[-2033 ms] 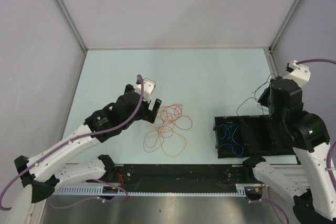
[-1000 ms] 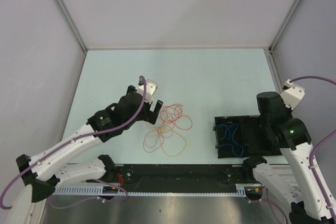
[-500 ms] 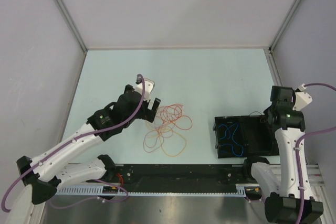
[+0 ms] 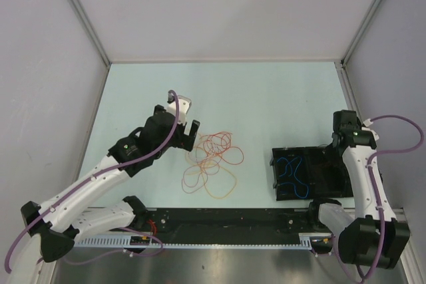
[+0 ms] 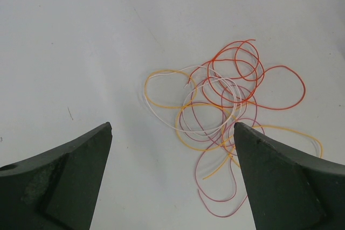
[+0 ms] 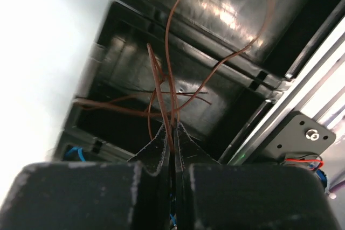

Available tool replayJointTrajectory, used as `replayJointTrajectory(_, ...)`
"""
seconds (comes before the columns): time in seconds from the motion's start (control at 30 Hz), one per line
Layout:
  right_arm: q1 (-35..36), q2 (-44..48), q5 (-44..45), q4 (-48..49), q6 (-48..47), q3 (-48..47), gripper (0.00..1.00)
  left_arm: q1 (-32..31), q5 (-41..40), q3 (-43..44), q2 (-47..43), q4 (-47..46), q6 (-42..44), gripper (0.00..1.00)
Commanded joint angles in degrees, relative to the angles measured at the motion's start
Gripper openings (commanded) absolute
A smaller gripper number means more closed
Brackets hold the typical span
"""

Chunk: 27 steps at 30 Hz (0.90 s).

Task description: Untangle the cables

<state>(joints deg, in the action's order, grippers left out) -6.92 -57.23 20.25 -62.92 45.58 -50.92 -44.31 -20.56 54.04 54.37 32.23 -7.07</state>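
A loose tangle of cables (image 4: pixel 213 157) lies mid-table: red loops (image 5: pixel 253 74), orange loops (image 5: pixel 202 146), a white strand (image 5: pixel 161 112) and a mauve strand (image 5: pixel 215 211). My left gripper (image 5: pixel 172 127) hovers open just left of the tangle, nothing between its fingers (image 5: pixel 70 176). My right gripper (image 6: pixel 170 129) is shut on a thin brown cable (image 6: pixel 171 52), whose loops hang over a black tray compartment (image 6: pixel 226 106). A blue cable (image 4: pixel 291 172) lies in the tray's left compartment.
The black tray (image 4: pixel 274 164) sits at the front right, against the metal rail (image 4: pixel 226 231) along the near edge. My right arm (image 4: pixel 363 177) stands over the tray's right side. Grey walls enclose the table on three sides.
My right arm has swung round and dropped over the tray's right side, the brown cable still in its jaws. The left gripper has drifted slightly back and left, staying open.
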Motion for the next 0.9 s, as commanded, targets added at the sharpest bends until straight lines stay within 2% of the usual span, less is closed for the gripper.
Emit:
replayJointTrajectory(0.0, -0.11, -1.12, -3.28, 5.24, 0.3, 3.1, 0.0, 0.37, -0.1, -0.6, -1.19, -1.55, 0.13, 1.0)
replayJointTrajectory(0.13, -0.55, -2.71, -1.8, 11.04, -1.11, 3.98, 0.0, 0.37, -0.45, -0.69, -1.11, -1.55, 0.3, 1.0)
replayJointTrajectory(0.3, -0.55, -6.39, -5.31, 16.94, -1.64, 6.96, 0.0, 0.37, -0.98, -0.78, -1.02, -1.56, 0.3, 1.0)
replayJointTrajectory(0.43, -0.47, -10.52, -10.3, 25.18, -2.34, 8.73, 0.0, 0.63, -1.24, -0.95, -1.11, -1.73, 0.39, 1.0)
replayJointTrajectory(0.7, 1.82, -14.92, -11.99, 37.94, -3.31, 7.94, 0.0, 0.98, -1.15, -1.04, -1.02, -1.82, 0.39, 1.0)
replayJointTrajectory(0.87, 3.22, -20.19, -13.13, 43.48, -3.22, 4.17, 0.0, 1.95, -0.19, -1.04, -1.19, -2.17, 0.57, 1.0)
